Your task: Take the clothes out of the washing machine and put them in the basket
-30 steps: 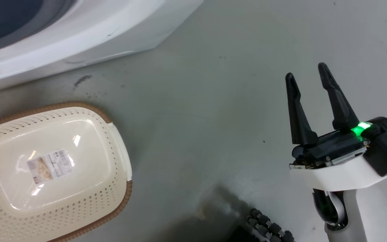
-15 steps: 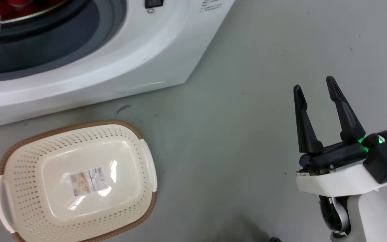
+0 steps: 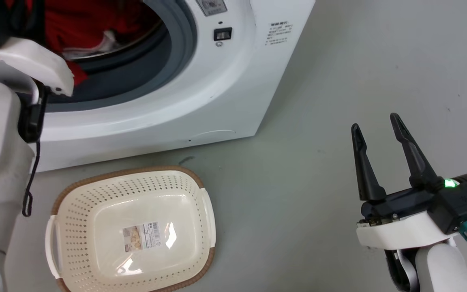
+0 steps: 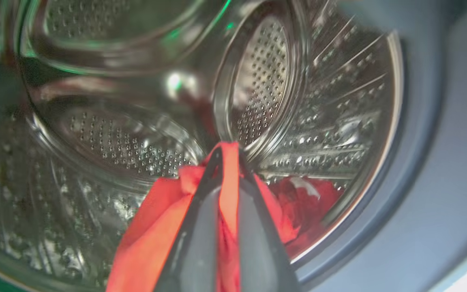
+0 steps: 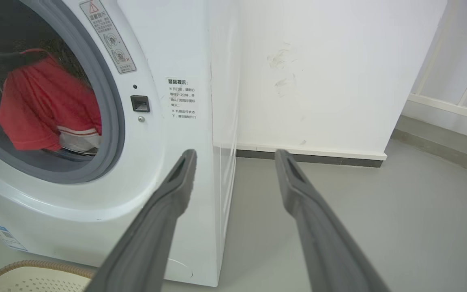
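Note:
In the left wrist view my left gripper is inside the washing machine's steel drum, shut on a fold of a red garment that hangs down from its tips. More red cloth lies at the drum's lower right. The head view shows the washing machine with red clothes in its opening, partly hidden by my left wrist. The cream basket stands on the floor in front of it with nothing inside. My right gripper hangs open at the right, holding nothing.
In the right wrist view the right gripper points at the washing machine's right front corner, with a red garment hanging in the opening. A white wall stands behind. Grey floor lies right of the machine.
The head camera has tilted up: the machine's opening, the red clothes and my left arm have come into view, and the basket shows whole. The right gripper stays open.

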Tool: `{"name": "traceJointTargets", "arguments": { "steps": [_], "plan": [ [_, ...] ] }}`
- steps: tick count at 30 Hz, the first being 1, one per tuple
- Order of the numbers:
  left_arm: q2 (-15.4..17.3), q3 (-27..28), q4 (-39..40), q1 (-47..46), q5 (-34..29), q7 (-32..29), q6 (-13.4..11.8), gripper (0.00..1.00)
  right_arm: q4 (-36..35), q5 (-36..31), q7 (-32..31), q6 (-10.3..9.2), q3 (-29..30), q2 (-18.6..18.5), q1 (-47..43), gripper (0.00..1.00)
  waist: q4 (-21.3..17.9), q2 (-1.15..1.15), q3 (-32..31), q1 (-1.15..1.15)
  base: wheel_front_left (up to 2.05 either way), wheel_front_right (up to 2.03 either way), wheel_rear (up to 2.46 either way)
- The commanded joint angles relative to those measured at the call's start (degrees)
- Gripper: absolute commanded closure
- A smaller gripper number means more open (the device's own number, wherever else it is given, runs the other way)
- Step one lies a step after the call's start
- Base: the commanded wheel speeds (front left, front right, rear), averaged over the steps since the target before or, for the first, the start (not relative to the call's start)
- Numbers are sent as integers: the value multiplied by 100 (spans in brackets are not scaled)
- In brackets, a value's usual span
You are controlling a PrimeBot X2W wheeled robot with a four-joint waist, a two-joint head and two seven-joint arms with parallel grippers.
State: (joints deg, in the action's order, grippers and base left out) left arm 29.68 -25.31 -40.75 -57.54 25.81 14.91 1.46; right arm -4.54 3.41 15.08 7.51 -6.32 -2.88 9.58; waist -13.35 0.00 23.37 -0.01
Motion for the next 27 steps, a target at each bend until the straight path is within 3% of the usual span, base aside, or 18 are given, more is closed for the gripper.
{"name": "traceJointTargets", "arguments": {
  "steps": [1,7,16,22,27],
  "plan": [
    [-24,57,187,225,-62,37,-47,100,26,-50,14,-4,5,0,-60,0,122,0,-165,1,0,0,0],
    [-159,422,1551,1295,-316,36,-287,100,67,-145,14,-4,66,2,-211,0,345,0,-500,1,0,0,0],
    [-454,695,3273,3095,-406,36,-407,100,135,-233,14,-4,150,1,-458,0,819,0,-959,1,0,0,0],
    [-546,598,3781,3923,-313,-18,-469,100,152,-273,14,-4,185,1,-533,0,1068,0,-1047,1,0,0,0],
    [-577,443,3649,4321,-250,-160,-484,100,156,-406,14,-4,111,1,-520,0,1183,0,-966,1,0,0,0]
  ]
}}
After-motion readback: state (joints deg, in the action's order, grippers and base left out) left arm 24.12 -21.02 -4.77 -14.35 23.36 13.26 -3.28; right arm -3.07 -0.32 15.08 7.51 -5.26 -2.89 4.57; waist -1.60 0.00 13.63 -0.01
